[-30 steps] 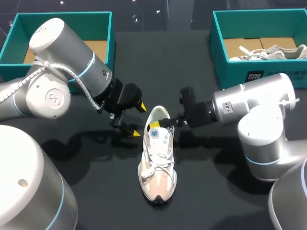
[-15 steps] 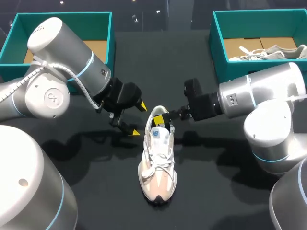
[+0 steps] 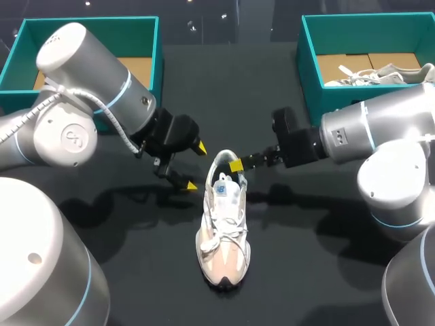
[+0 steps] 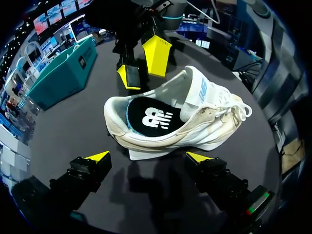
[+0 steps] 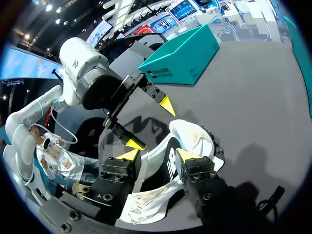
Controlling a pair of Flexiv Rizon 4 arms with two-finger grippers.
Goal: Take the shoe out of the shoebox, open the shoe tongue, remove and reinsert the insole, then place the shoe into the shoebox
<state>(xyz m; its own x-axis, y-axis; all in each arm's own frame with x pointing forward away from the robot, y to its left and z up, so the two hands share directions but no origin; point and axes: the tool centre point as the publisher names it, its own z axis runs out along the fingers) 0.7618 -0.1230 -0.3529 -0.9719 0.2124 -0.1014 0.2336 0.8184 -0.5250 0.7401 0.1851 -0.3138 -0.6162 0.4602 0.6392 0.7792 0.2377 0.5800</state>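
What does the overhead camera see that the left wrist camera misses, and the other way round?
Only the head view shows a second shoe lying in the right box. The left wrist view, unlike the head view, shows the logo on the black insole inside the shoe on the table. Both show that shoe, with the open left gripper on one side and the part-open right gripper on the other, near its heel.

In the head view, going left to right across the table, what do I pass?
Left shoebox → left tool → shoe → right tool → right shoebox, with a second shoe inside.
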